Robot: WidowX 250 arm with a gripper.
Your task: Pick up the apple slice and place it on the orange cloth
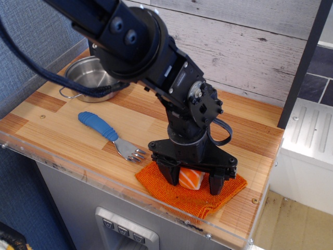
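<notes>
Striped wooden tabletop (67,122) before pale plank wall. Black robot gripper (193,180) low at lower centre, jaws spread, glossy orange-and-white apple slice (190,177) lying between them on bright-orange knitted cloth (177,196). Blue-handled fork (110,136) left of cloth. Steel pot (89,79) upper left, partly hidden behind arm.

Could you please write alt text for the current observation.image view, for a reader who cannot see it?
A black robot gripper straddles an apple slice over an orange cloth near the wooden counter's front edge. A blue-handled fork lies to its left, a steel pot behind.
</notes>
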